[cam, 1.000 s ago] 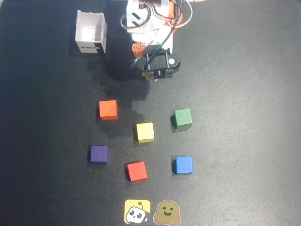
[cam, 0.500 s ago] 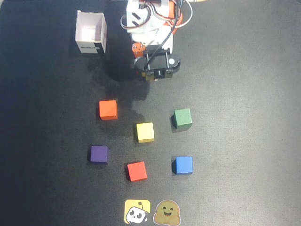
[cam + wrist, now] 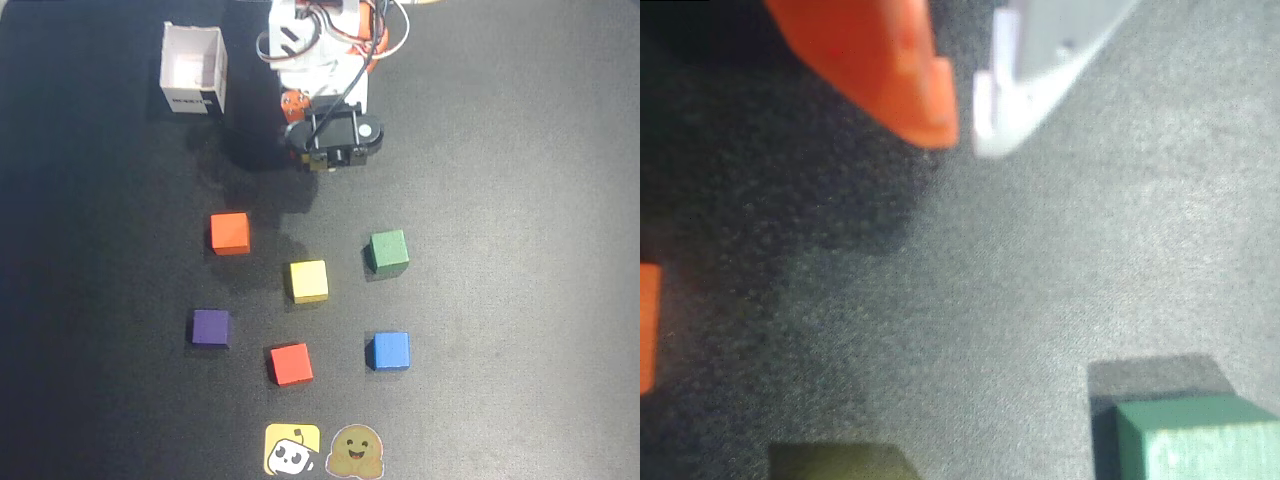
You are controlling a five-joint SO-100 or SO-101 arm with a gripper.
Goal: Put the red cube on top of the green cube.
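In the overhead view the red cube (image 3: 291,364) rests on the black mat near the front, below the yellow cube (image 3: 308,281). To the right of the yellow one stands the green cube (image 3: 388,252), also seen at the lower right of the wrist view as the green cube (image 3: 1200,440). My gripper (image 3: 320,163) hangs near the arm's base at the back, well short of all the cubes. The wrist view shows the gripper (image 3: 965,128) shut, its orange and white fingertips almost touching with nothing between them. The red cube is outside the wrist view.
An orange-red cube (image 3: 229,233), a purple cube (image 3: 210,327) and a blue cube (image 3: 388,351) lie scattered on the mat (image 3: 520,300). A white open box (image 3: 193,70) stands at the back left. Two stickers (image 3: 325,450) sit at the front edge.
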